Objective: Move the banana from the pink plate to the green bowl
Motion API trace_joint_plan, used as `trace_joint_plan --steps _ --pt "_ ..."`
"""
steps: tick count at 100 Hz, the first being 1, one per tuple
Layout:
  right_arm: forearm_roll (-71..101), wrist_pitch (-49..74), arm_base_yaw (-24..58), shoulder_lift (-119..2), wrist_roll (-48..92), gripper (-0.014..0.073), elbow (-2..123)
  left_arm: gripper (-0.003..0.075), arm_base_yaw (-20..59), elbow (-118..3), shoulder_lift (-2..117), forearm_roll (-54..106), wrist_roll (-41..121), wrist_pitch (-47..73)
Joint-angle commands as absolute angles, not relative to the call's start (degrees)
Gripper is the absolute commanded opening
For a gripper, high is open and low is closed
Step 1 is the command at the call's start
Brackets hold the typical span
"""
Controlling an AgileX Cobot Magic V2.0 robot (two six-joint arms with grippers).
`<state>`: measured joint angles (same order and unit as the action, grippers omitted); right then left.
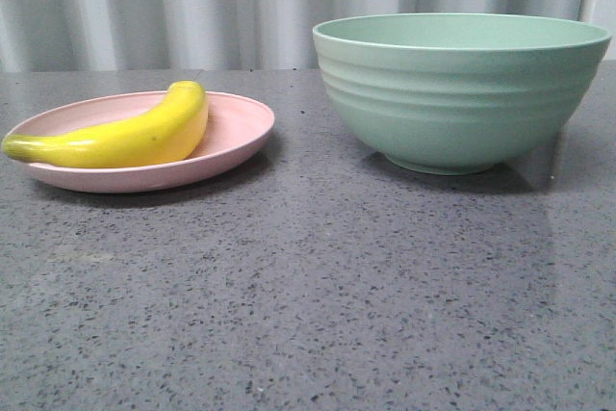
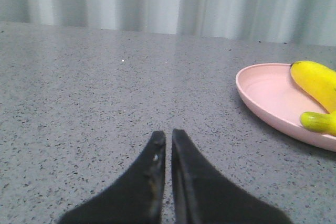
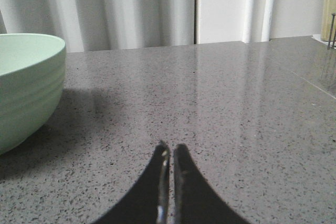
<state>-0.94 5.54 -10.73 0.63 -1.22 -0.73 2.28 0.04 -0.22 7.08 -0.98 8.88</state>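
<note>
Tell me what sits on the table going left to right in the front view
banana lying on the pink plate → green bowl, standing apart from the plate to its right.

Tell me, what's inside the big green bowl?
The green bowl shows only a strip of bare inner wall near its rim. Its tall side hides the bottom. The banana lies on the pink plate.

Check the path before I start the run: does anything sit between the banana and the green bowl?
Nothing visible does. The banana lies on the pink plate, and only bare table separates it from the green bowl.
</note>
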Motion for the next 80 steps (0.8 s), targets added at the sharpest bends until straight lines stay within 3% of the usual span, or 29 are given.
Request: trace_joint_plan --steps 1,54,80 --pt "-0.8 0.4 -11.0 1.7 -0.9 -0.0074 -2.2 -0.0018 2.1 1.5 -2.1 7.7 -1.3 4.0" --pt "0.0 1.2 -10.9 1.3 -0.9 -0.0074 -1.2 -0.0019 2.1 0.8 -2.1 13.4 -1.3 3.8" --pt "4.3 9.9 -10.1 -4.8 -0.9 -0.0069 8.5 -0.0019 2.1 -8.8 0.2 11.3 -1.2 3.9"
